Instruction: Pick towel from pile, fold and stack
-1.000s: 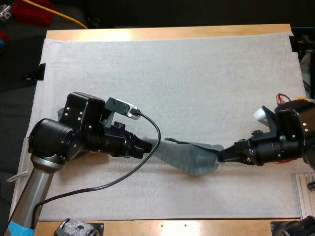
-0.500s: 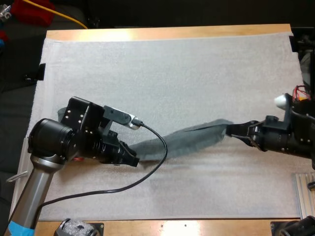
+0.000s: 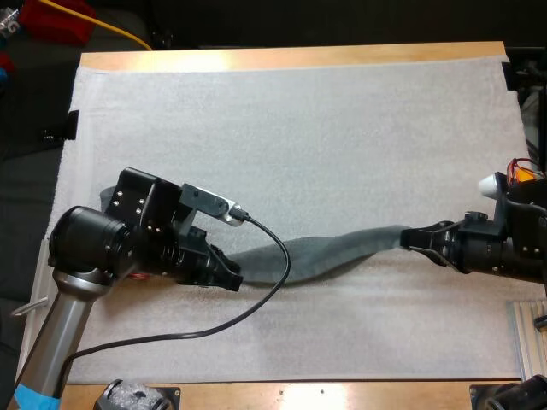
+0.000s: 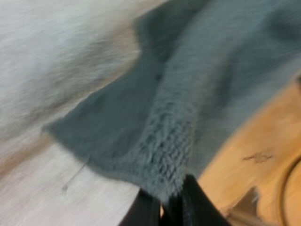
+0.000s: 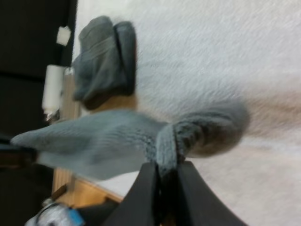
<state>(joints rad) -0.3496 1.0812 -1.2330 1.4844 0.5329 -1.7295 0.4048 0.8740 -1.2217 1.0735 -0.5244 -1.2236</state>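
Note:
A dark grey-green towel (image 3: 333, 252) hangs stretched in a long, sagging band between my two grippers, high above the white mat (image 3: 299, 128). My left gripper (image 3: 232, 278) pinches its left end. In the left wrist view the towel (image 4: 188, 94) spreads away from the shut left gripper (image 4: 167, 209), one corner trailing over the mat. My right gripper (image 3: 412, 237) holds the right end. The right wrist view has the right gripper (image 5: 168, 188) clamped on a bunched fold of the towel (image 5: 167, 146).
A second, bundled towel (image 5: 103, 61) lies at the mat's left edge, mostly hidden behind my left arm (image 3: 104, 201). A metal rail (image 3: 530, 333) sits at the near right corner. The mat's far half is bare.
The grippers have drawn apart, left one leftward and right one rightward. The towel, hanging slacker between them a second ago, is now pulled into a longer band.

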